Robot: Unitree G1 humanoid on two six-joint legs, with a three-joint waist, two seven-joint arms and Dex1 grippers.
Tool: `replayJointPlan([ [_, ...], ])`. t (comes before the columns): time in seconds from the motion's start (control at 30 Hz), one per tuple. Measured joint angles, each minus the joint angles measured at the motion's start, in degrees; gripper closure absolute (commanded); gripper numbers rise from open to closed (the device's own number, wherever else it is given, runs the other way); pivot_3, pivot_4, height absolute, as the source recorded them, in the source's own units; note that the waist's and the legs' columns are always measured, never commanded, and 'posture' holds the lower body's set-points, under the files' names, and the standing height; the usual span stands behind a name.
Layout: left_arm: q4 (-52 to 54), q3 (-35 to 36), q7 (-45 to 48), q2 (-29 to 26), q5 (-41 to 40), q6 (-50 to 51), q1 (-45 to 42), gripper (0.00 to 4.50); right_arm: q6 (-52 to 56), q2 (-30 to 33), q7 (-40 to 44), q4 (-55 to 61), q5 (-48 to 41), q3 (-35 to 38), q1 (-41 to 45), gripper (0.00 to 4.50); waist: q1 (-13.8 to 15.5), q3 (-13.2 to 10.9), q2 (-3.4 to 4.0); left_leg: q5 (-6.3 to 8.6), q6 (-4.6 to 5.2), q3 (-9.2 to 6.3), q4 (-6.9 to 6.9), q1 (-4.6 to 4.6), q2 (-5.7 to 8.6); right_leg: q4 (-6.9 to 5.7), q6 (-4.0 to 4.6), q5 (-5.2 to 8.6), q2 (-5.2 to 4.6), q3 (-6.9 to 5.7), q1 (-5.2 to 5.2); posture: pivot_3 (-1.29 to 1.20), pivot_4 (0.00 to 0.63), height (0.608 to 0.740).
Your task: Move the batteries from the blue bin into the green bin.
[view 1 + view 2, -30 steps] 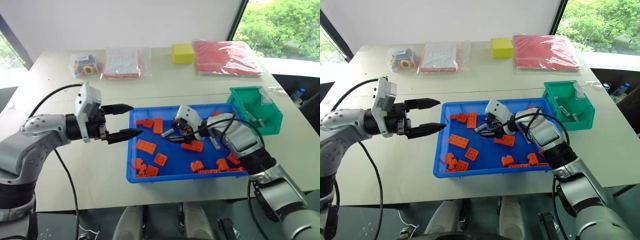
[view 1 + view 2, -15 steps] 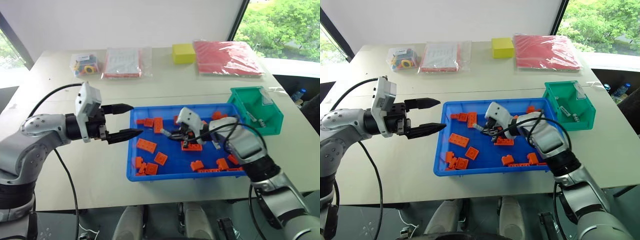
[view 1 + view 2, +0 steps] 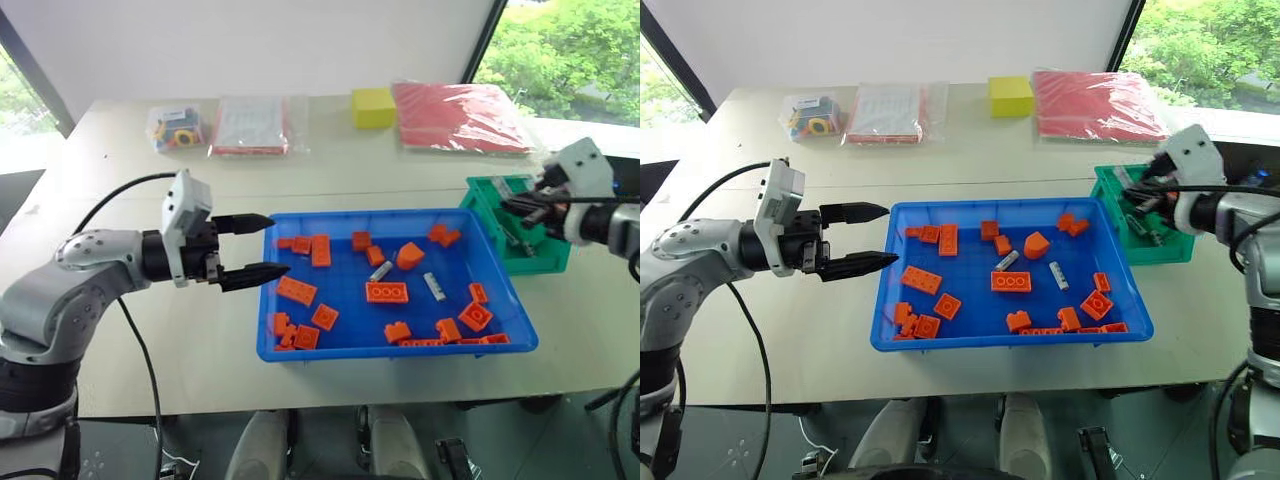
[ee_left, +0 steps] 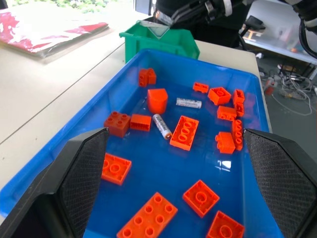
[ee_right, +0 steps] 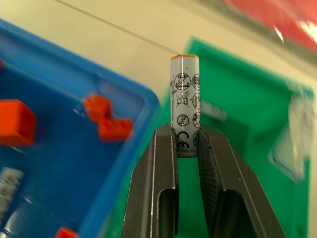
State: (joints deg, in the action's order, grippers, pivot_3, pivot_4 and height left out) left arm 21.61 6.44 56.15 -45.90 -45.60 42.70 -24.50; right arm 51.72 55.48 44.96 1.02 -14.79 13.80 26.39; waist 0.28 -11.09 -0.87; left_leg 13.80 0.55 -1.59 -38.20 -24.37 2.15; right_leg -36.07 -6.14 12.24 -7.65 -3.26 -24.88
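Note:
The blue bin lies in the middle of the table with two batteries among orange bricks; the left wrist view shows them too. My right gripper is shut on a third battery, which stands upright between the fingers. That gripper hangs over the green bin, just right of the blue bin. My left gripper is open and empty at the blue bin's left rim, pointing across it.
Several orange bricks are scattered in the blue bin. At the table's far side lie a yellow block, a red packet and two clear bags. The green bin sits near the table's right edge.
My right gripper shut on a battery in the blue bin, lifted it out and swung right to above the green bin. The left arm stayed put.

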Motion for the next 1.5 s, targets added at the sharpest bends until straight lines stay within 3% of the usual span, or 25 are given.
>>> replayJointPlan([
  [0.2,-0.8,-1.2,0.3,0.9,0.2,-0.8,-0.7,0.00,-3.8,-0.9,-2.8,-0.3,1.0,-0.4,-2.3,1.46,0.0,0.0,0.05,0.00,0.00,0.00,-0.02,-0.01,0.00,-0.01,-0.07,-0.04,-0.01,0.00,-0.01,0.00,0.150,0.692],
  [0.33,-0.8,-1.1,0.4,0.8,0.3,-0.8,-0.7,0.00,-4.1,-2.0,-3.5,0.4,-0.3,-0.1,-0.8,1.46,0.3,0.0,0.04,0.00,0.00,-0.02,-0.03,-0.01,0.01,-0.01,-0.07,-0.04,0.00,0.00,0.00,0.00,0.150,0.692],
  [0.5,-0.8,-1.1,0.5,0.7,0.4,-0.8,-0.7,0.00,-0.8,-4.9,-1.9,9.6,-6.2,-0.9,0.4,1.46,0.2,0.0,0.04,0.00,0.01,-0.08,-0.02,-0.02,-0.01,0.00,-0.08,-0.04,0.02,0.00,-0.01,0.00,0.150,0.692],
  [0.67,-0.8,-1.1,0.5,0.6,0.4,-0.8,-0.7,0.00,3.8,-9.4,-1.8,17.4,-10.4,-7.7,2.4,1.46,0.4,0.0,0.01,0.00,0.00,-0.10,-0.03,-0.02,0.01,0.02,0.01,0.01,0.01,0.00,0.01,0.00,0.150,0.692],
  [0.9,-0.6,-1.1,-0.1,0.6,0.4,-0.7,-0.5,0.00,4.0,-14.0,-3.9,16.4,-8.8,-17.3,2.2,1.46,0.5,0.0,0.00,0.00,0.00,-0.10,-0.03,-0.05,0.05,0.04,-0.02,-0.01,-0.01,0.00,0.01,0.00,0.150,0.692],
  [1.07,-0.4,-0.7,-0.7,0.5,0.2,-0.7,-0.2,0.00,-4.5,-11.6,-0.4,9.4,-3.4,-23.0,3.7,1.46,0.3,0.0,0.00,0.00,0.00,-0.08,-0.03,-0.04,0.04,0.03,-0.06,-0.03,0.01,-0.01,0.00,0.00,0.150,0.692],
  [1.5,0.7,0.0,-2.0,0.4,-0.1,-0.7,0.1,0.00,-28.1,-10.1,12.5,-5.3,6.4,-29.0,6.9,1.46,0.3,0.0,-0.01,-0.01,0.00,-0.08,-0.03,-0.02,0.03,0.02,-0.09,-0.05,0.02,-0.01,0.02,0.00,0.150,0.692],
])
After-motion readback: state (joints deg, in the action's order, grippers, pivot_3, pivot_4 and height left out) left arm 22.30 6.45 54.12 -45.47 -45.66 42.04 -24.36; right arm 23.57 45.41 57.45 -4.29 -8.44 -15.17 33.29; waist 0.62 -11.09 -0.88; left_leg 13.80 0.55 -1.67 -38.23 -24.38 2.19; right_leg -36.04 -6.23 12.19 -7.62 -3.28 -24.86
